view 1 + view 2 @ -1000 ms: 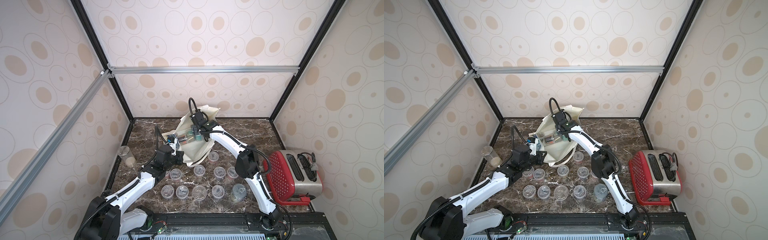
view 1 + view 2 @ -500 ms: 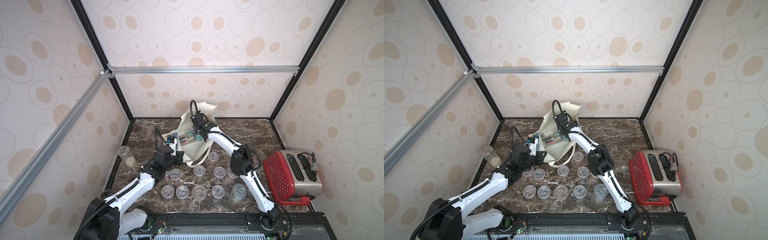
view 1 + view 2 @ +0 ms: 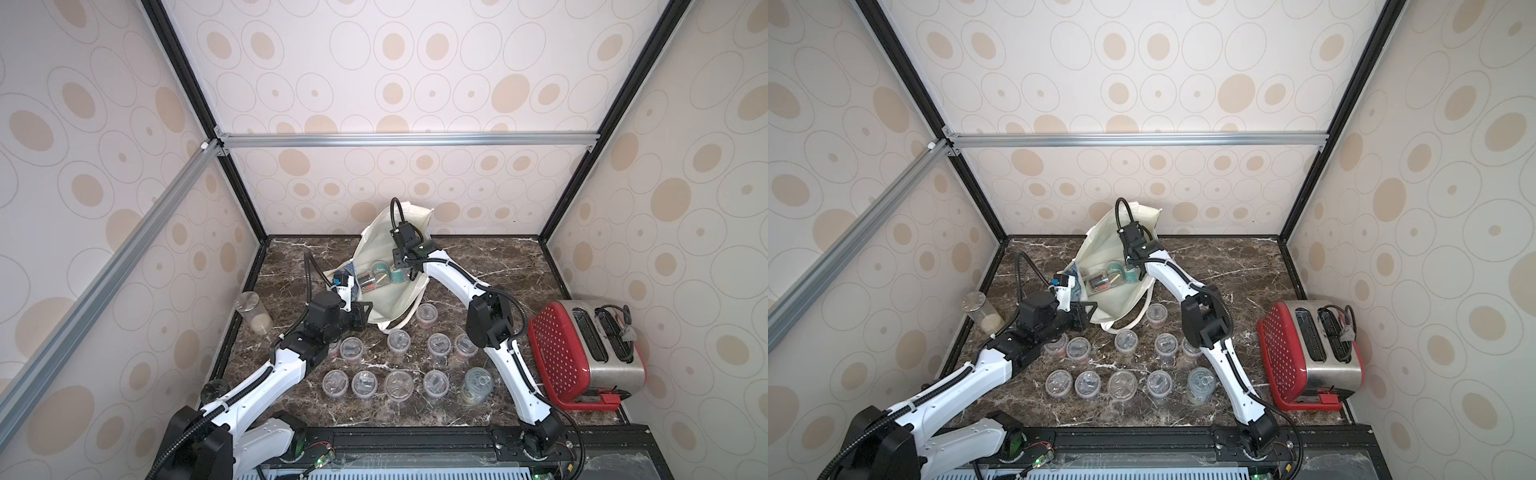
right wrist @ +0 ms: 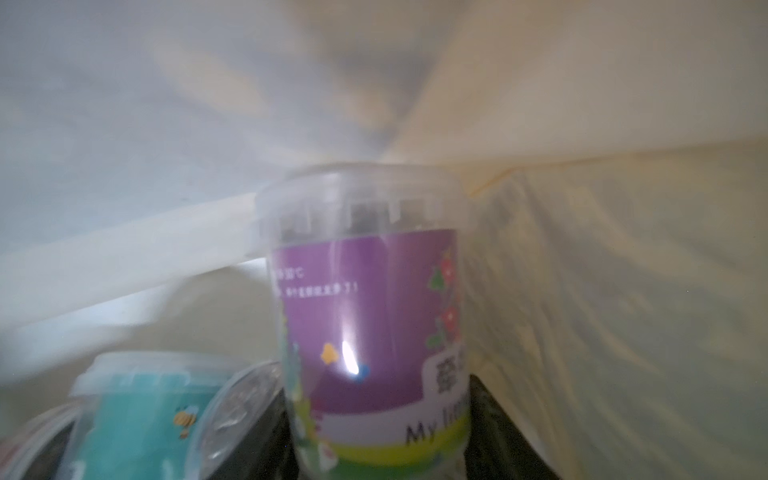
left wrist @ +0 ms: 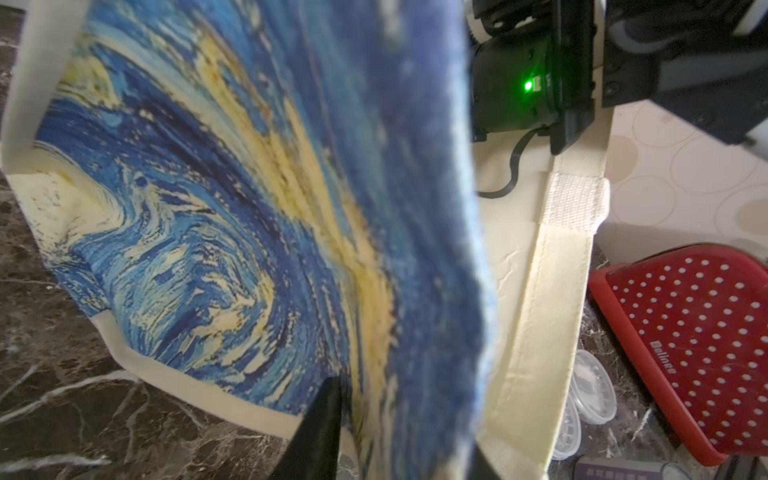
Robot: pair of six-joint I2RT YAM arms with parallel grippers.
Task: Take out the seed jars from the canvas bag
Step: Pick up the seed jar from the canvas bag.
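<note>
- Cream walls (image 3: 415, 75) printed with beige ovals and thin grey rings close in the back and both sides.
- Black corner posts (image 3: 195, 104) and silver aluminium bars (image 3: 407, 139) frame them.
- Dark brown, white-veined marble tabletop (image 3: 519, 262), evenly lit.

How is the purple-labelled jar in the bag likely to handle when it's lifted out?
The purple-labelled jar has a glossy label with a glare spot, so it is probably slippery. It is small, clear plastic, so likely light. Round, and resting on the canvas bag and its soft cloth, it may roll.
</note>
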